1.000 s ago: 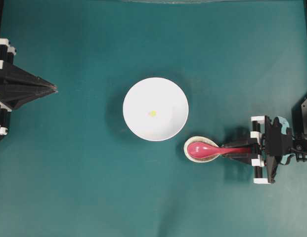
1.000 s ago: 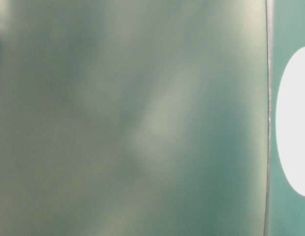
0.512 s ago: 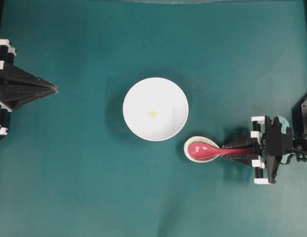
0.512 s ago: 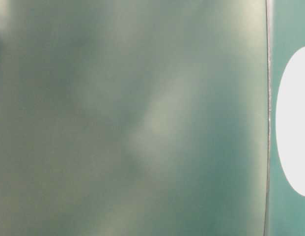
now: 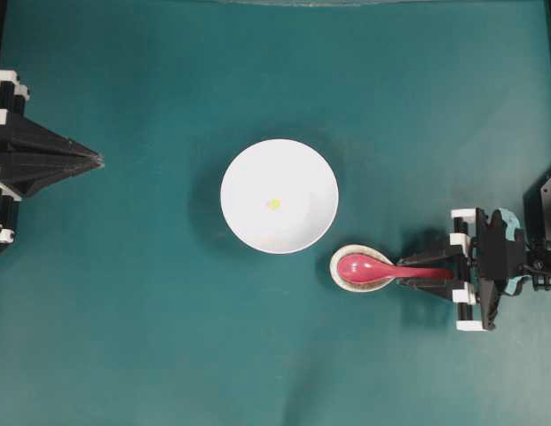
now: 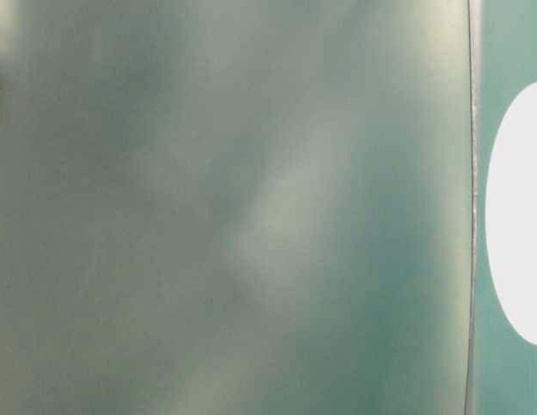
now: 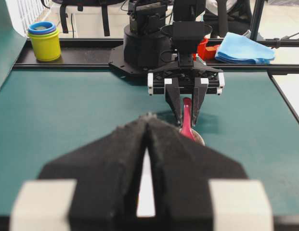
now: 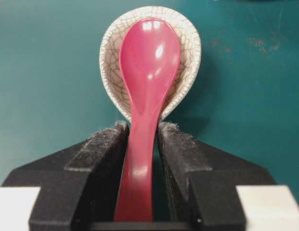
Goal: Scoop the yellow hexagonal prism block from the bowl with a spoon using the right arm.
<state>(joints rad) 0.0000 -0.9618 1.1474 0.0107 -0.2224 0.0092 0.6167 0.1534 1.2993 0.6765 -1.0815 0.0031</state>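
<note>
I see a teal worktop (image 5: 124, 311) filling the overhead frame. The white bowl (image 5: 302, 222) sits on it at centre. Just lower right of the bowl, a crackled oval spoon rest (image 5: 337, 273) lies on the worktop, close beside the bowl's rim.

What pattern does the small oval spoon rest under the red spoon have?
A fine dark crackle pattern on off-white glaze covers the small oval spoon rest, clearest in the right wrist view.
</note>
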